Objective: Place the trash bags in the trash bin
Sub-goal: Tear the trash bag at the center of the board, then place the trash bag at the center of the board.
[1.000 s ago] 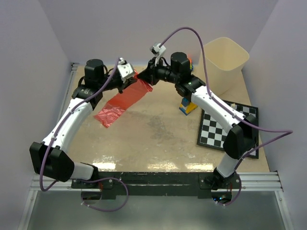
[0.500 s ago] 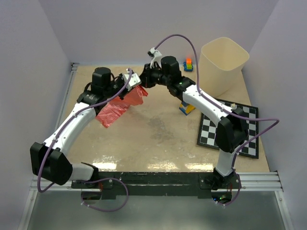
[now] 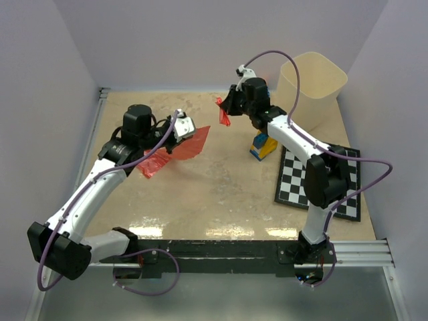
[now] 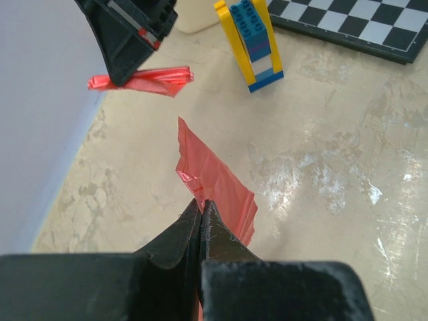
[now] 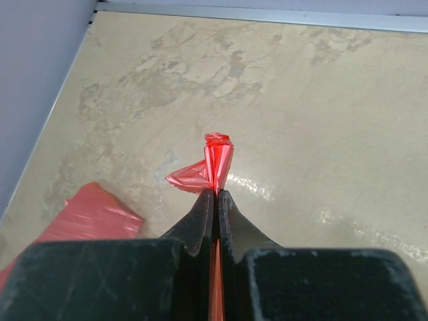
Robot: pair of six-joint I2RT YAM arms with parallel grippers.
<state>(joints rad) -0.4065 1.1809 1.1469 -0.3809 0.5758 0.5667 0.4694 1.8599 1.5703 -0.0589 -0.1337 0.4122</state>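
My left gripper is shut on a corner of a flat red trash bag, which trails down toward the table at the left; the left wrist view shows its tips pinching the sheet. My right gripper is shut on a narrow folded red strip and holds it above the table at the back middle; in its wrist view the tips clamp the strip. The cream trash bin stands upright at the back right, to the right of the right gripper.
A yellow-and-blue block stack stands between the grippers and the bin, beside a black-and-white checkerboard at the right. A small coloured block is partly hidden behind the right arm. Walls close the back and both sides.
The two grippers, close together at the back, have pulled apart. The right one moved right toward the bin with the strip; the left one drew back toward me with the flat bag.
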